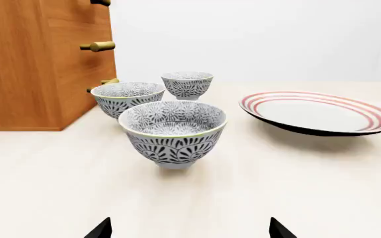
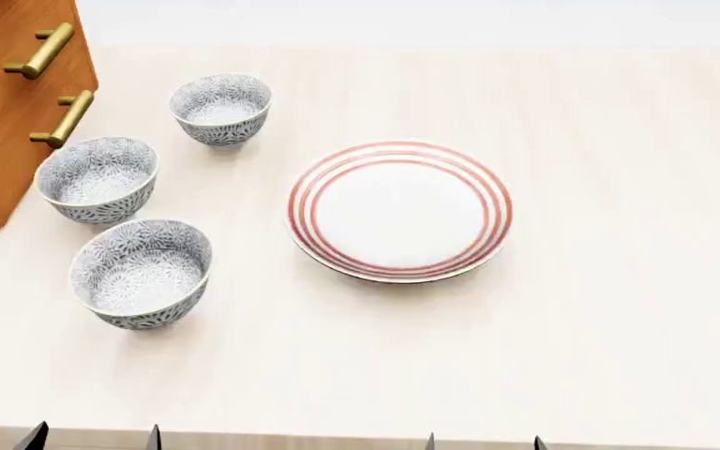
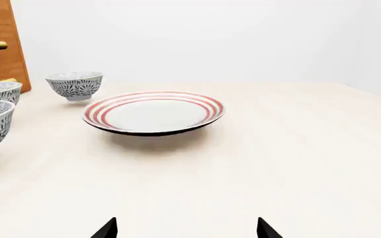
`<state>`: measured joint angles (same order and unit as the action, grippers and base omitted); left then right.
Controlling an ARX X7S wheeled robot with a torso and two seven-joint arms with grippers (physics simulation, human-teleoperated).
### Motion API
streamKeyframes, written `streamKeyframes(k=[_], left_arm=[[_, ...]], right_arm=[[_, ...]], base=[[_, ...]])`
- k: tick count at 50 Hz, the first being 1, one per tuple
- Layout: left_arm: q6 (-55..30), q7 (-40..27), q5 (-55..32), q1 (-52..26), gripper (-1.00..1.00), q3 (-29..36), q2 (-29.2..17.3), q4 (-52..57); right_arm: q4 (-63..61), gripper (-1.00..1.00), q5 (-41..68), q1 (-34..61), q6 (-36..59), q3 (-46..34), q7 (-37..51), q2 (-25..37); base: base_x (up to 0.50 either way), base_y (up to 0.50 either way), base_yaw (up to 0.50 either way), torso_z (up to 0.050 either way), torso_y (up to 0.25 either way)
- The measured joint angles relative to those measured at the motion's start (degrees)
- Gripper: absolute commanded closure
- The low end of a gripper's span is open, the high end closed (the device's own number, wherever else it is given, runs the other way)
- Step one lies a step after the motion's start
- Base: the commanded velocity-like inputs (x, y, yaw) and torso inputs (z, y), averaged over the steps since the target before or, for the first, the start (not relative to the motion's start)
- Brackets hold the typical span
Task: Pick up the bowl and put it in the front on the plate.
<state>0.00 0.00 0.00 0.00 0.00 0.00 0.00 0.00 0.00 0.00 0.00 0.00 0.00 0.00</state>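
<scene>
The front bowl [image 2: 142, 272] stood on the pale table [image 2: 610, 309], nearest to me of three patterned bowls in a curved row, well to the left of the plate [image 2: 397, 211] and not touching it. Behind it stood the middle bowl [image 2: 97, 179], and the far bowl [image 2: 221, 109] was beyond that one, near the wooden cabinet [image 2: 4, 122] with brass handles.

My left gripper [image 1: 189, 229] hung low in front of this bowl with its fingers spread apart, holding nothing; only the two dark tips showed. My right gripper [image 3: 186, 228] faced the plate, also spread and empty.

I judged the bowl to be glazed ceramic: stiff, rather light, probably slippery and easy to chip. It was deep and round, narrowing to a small foot, with a dense grey-blue floral pattern inside and outside and a thin rim. The best hold, I thought, was on the rim, one finger inside and one outside the wall, because the curved belly could slide out of the fingers. The plate was wide and shallow, white and smooth, with red rings near its edge and a dark underside, so the bowl should be set down gently in its flat middle.
</scene>
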Motion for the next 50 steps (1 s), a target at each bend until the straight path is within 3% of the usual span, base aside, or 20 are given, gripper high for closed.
streamKeyframes(k=[25,37,50], left_arm=[[0.87,-4.28,-3.06,0.43,-1.00,3.84,-3.27,1.23],[20.10,-11.76,4.82,3.67,-1.00,4.37,-4.85,6.66],[28.23,-15.71,8.65,5.03,-1.00,5.22,-6.14,8.89]], right_arm=[[-0.25,-1.00,2.94,-0.13,0.52,-3.81,4.23,3.29],[-3.84,-1.00,0.90,-3.39,-23.13,-5.02,6.67,4.54],[-5.12,-1.00,-0.25,-5.11,-33.63,-6.42,8.11,5.93]], base=[[0.00,0.00,0.00,0.000,0.000],[0.00,0.00,0.00,0.000,0.000],[0.26,0.00,0.00,0.000,0.000]])
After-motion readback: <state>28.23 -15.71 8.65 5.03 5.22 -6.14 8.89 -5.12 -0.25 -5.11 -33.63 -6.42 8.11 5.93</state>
